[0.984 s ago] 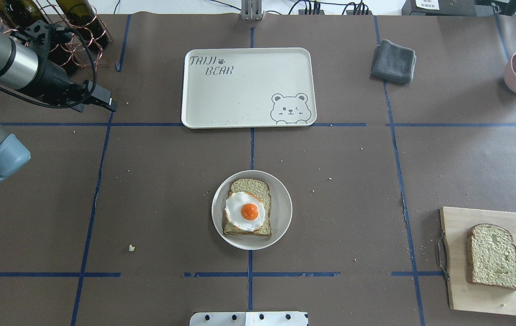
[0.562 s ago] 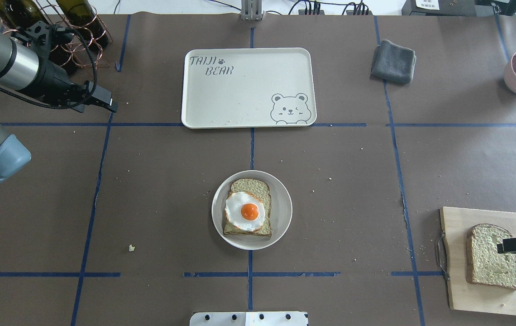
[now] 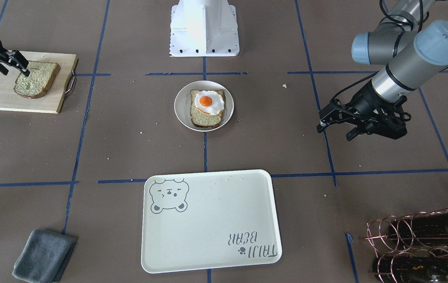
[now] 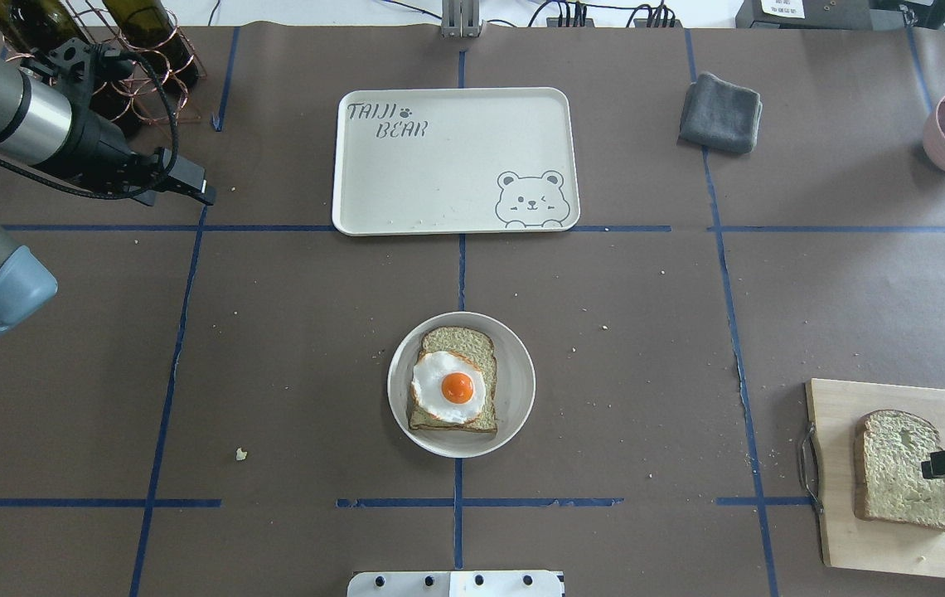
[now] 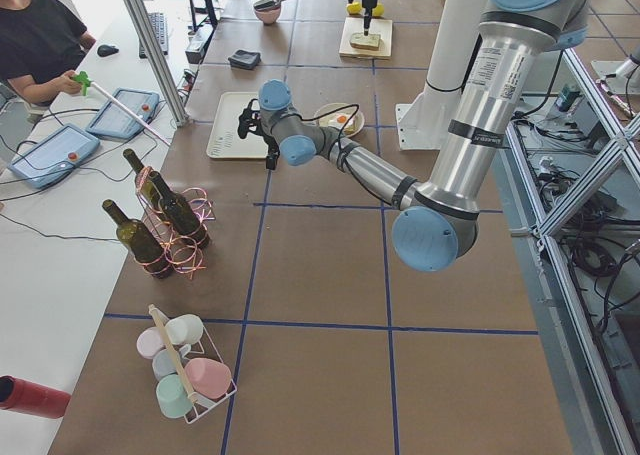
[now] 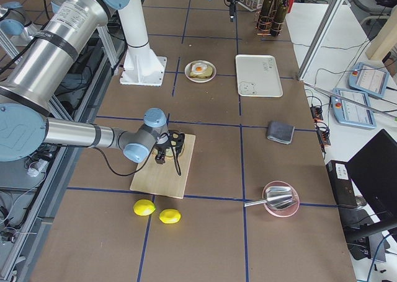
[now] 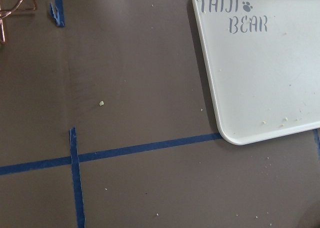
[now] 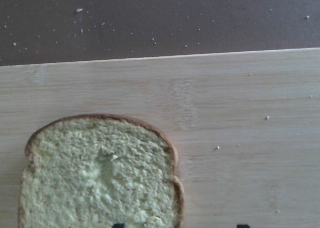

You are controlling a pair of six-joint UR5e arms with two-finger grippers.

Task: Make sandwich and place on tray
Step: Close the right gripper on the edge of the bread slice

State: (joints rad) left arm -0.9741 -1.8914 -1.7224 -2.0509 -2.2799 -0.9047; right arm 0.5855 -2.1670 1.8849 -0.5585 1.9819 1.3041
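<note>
OK, loose slice (image 4: 899,468) lies flat on the cutting board (image 4: 870,547), rt end of table, long axis near-to-far, crown away from robot. Rt gripper (image 3: 15,70) is directly over it, jaws apart, nothing held. Egg-topped slice (image 4: 460,342) sits on plate (image 4: 522,365) mid-table, tray (image 4: 439,157) beyond. Left gripper (image 3: 333,131) is well apart, jaws parted, empty. Rt arm's pick, I'd say.
</note>
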